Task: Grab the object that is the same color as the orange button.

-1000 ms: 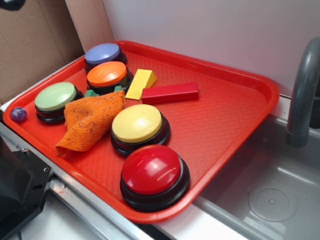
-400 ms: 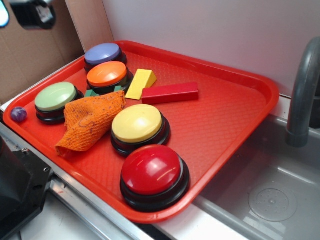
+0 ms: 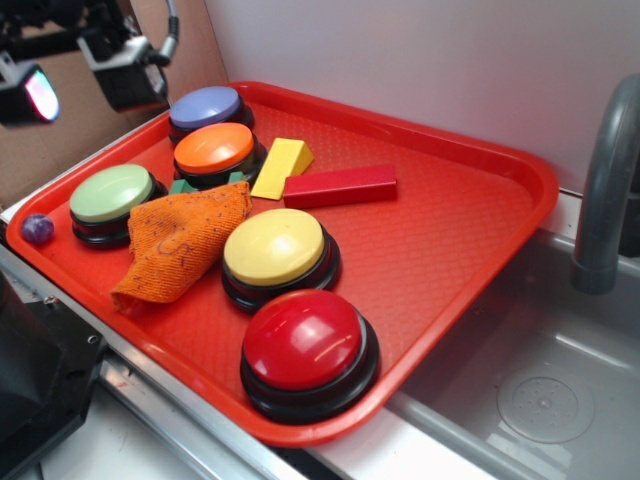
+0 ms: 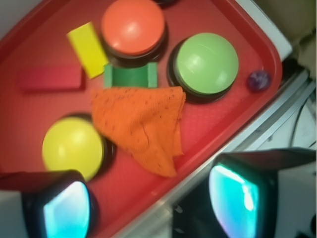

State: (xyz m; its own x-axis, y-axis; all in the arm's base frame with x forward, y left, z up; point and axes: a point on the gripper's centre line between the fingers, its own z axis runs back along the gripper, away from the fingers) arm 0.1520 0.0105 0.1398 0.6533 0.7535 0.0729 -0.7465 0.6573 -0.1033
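While the end effector (image 4: 148, 198) was held high over the near-left edge of the red plastic tray (image 3: 470, 240), the soft orange knitted cloth with dark specks (image 4: 143, 124) was seen directly ahead of it in the wrist view, above the gap between the two fingers. The fingers were spread wide apart and nothing was held between them. No contact with the cloth was made; it lay well below and apart.

The cloth was found flat on the tray floor, bounded by the green-topped round button (image 4: 208, 64), the yellow-topped round button (image 4: 74, 146) and the small green block (image 4: 131, 75), its upper edge just touching that block. The orange-topped round button on a black base (image 4: 132, 26) sat beyond the block, near but apart from the cloth. Its long axis was judged to run from the wide top edge down to a narrow corner pointing at the tray rim.

A forward shift and a descent were judged to be needed, with the wide, bunched middle taken as the likeliest grip point.
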